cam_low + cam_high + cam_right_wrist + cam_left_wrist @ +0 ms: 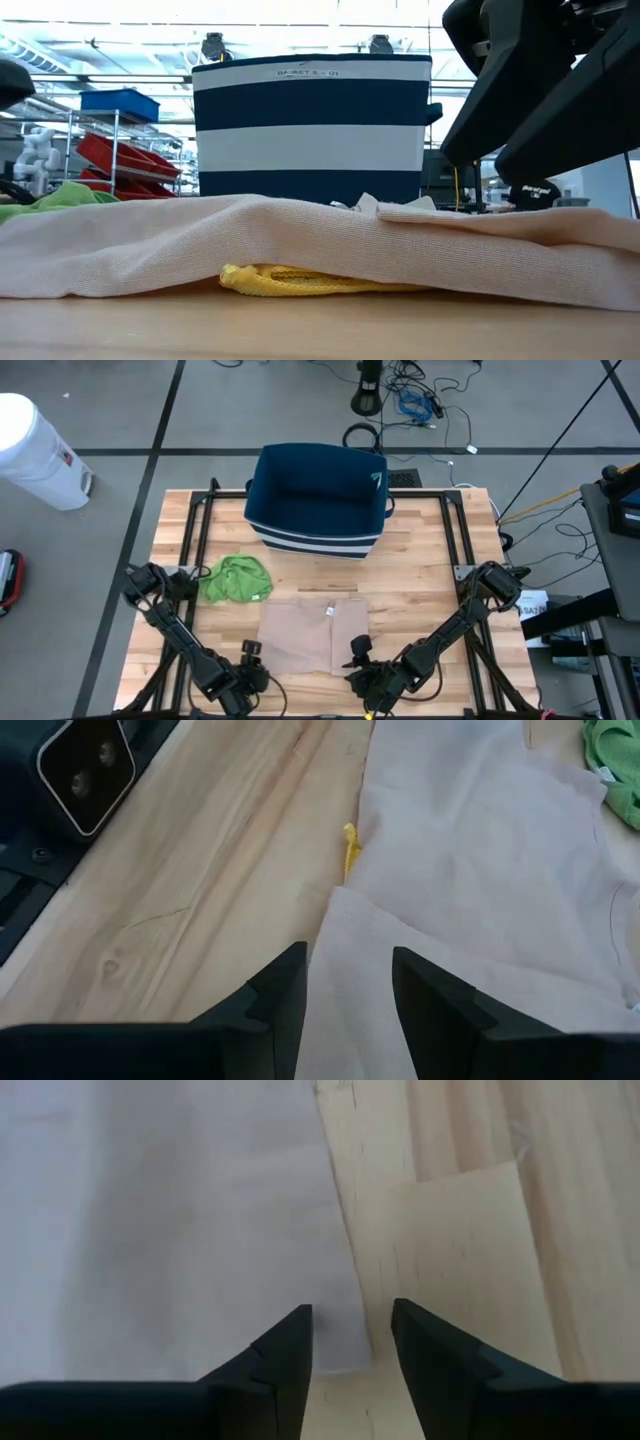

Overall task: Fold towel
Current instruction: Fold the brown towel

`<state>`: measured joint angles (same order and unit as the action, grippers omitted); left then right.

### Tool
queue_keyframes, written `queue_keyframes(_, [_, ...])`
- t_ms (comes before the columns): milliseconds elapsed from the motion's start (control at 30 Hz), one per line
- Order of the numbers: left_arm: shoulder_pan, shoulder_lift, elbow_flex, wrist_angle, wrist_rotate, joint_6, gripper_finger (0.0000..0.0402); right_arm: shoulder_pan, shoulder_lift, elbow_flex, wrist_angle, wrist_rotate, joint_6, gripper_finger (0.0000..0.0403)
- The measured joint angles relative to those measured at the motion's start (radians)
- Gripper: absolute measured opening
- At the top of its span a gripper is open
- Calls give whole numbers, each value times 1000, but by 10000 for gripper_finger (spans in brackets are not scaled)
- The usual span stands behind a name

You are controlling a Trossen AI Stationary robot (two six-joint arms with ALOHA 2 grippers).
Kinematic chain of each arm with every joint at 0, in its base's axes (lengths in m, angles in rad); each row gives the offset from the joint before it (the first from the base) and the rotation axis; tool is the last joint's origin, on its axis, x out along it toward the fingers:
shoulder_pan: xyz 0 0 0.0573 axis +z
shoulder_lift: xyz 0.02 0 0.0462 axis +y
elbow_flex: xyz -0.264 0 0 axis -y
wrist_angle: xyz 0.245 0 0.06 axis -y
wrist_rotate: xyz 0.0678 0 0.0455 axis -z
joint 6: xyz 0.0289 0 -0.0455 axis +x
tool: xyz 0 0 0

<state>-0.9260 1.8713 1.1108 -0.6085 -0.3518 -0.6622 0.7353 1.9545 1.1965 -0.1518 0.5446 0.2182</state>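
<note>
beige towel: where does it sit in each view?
High view: beige towel front centre of the table, between both grippers.
Low view: towel spans the full width, yellow cloth under it.
Left wrist view: pale sheet, corner by the fingers.
Right wrist view: towel fills the right half.
Shared landmark: yellow cloth at the towel's edge.

Bare table [420, 575] is left open right of the towel [310, 635]; the far edge is blocked by 1 bin [318, 500], the left by 1 green cloth [236, 579].
</note>
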Motion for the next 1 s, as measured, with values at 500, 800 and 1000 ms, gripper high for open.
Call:
queue_keyframes(500, [58,1,2,-54,36,96,12,13,0,0,9,-1,9,134])
queue_keyframes(800, [55,-8,8,-87,7,246,3,26,0,0,6,-1,28,134])
queue_keyframes(1000, [56,-14,144,-273,-97,289,1,12,0,0,24,0,29,134])
